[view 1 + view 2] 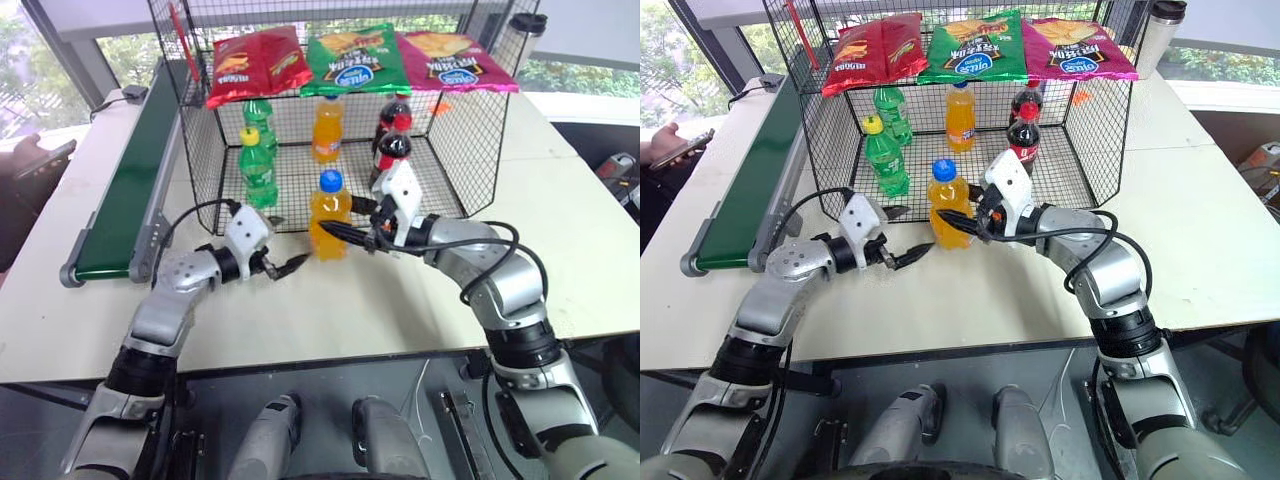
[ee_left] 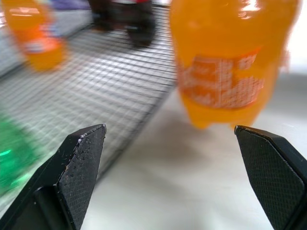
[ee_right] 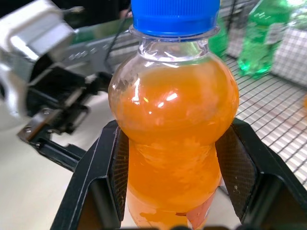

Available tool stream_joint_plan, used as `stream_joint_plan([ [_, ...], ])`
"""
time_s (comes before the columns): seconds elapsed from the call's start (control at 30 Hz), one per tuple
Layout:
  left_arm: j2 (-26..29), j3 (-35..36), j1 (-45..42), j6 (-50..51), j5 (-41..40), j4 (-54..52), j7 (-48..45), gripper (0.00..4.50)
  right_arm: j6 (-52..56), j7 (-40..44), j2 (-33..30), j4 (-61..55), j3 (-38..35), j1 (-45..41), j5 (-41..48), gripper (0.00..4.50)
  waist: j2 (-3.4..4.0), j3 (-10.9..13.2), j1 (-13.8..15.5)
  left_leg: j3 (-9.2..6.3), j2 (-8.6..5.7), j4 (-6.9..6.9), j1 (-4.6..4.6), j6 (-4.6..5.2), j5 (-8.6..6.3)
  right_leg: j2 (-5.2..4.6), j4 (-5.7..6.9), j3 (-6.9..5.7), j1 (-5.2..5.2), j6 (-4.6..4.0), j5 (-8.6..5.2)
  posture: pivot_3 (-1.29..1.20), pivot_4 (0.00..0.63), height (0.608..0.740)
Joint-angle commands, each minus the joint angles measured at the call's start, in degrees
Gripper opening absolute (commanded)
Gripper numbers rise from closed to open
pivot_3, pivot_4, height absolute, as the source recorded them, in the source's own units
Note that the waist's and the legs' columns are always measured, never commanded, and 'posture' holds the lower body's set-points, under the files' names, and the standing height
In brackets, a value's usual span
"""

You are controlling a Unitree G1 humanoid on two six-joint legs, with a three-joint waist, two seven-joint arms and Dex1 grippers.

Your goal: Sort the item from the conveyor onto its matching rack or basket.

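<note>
The item, an orange soda bottle [image 1: 330,212] with a blue cap, is held upright in the air just in front of the open side of the black wire cage [image 1: 470,130]. My right gripper [image 1: 338,236] is shut on its body from the right; the right wrist view shows both pads [image 3: 115,167] pressed on the bottle [image 3: 172,143]. My left gripper [image 1: 293,264] is open, a little to the left of the bottle and apart from it, its fingertips [image 2: 91,143] spread wide before the bottle [image 2: 225,72]. The dark-green conveyor [image 1: 125,190] runs along the table's left side.
Inside the cage stand green soda bottles [image 1: 258,165], an orange bottle [image 1: 327,128] and cola bottles [image 1: 392,140]. Chip bags [image 1: 355,58] lie on its top. A steel tumbler [image 1: 1160,35] stands at the back right. A person's hand with a phone [image 1: 675,145] is at the far left.
</note>
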Motion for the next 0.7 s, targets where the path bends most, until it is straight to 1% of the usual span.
stream_joint_plan([
  [0.03,-1.8,4.4,1.9,3.6,-2.8,-6.6,4.7,4.48,-4.4,-4.1,2.6,2.3,-2.5,-4.9,-2.3,2.05,0.0,0.0,0.0,0.0,0.0,0.0,0.0,0.0,0.0,0.0,0.0,0.0,0.0,0.0,0.0,0.0,0.15,0.739],
  [0.27,-3.4,8.9,3.3,10.2,-5.3,-12.7,10.8,4.48,-12.1,-9.9,7.4,14.9,-2.6,-11.2,-7.7,2.05,0.0,0.0,0.0,0.03,0.0,0.03,0.01,-0.04,0.03,0.09,0.02,0.01,0.0,0.03,0.07,0.0,0.15,0.739],
  [0.5,-5.1,8.7,3.4,12.6,-6.2,-15.1,13.9,4.48,-18.6,-13.3,10.7,25.3,-2.9,-15.2,-11.5,2.05,0.0,0.0,-0.1,0.07,0.0,0.02,0.02,-0.06,0.04,0.16,0.03,0.03,0.0,0.04,0.08,0.0,0.15,0.739],
  [0.63,-6.2,7.9,3.4,13.5,-6.6,-16.0,14.7,4.48,-21.2,-13.9,11.9,29.1,-3.3,-16.5,-12.3,2.05,0.0,0.0,-0.1,0.07,0.01,0.02,0.03,-0.07,0.05,0.2,0.04,0.05,-0.01,0.02,0.1,0.0,0.15,0.739],
  [0.7,-7.5,6.7,3.4,13.8,-6.4,-16.2,15.5,4.48,-24.5,-14.7,12.9,33.8,-3.1,-17.9,-13.4,2.05,0.01,0.0,-0.1,0.08,0.01,0.01,0.04,-0.07,0.05,0.21,0.04,0.06,-0.01,0.02,0.1,0.0,0.15,0.739],
])
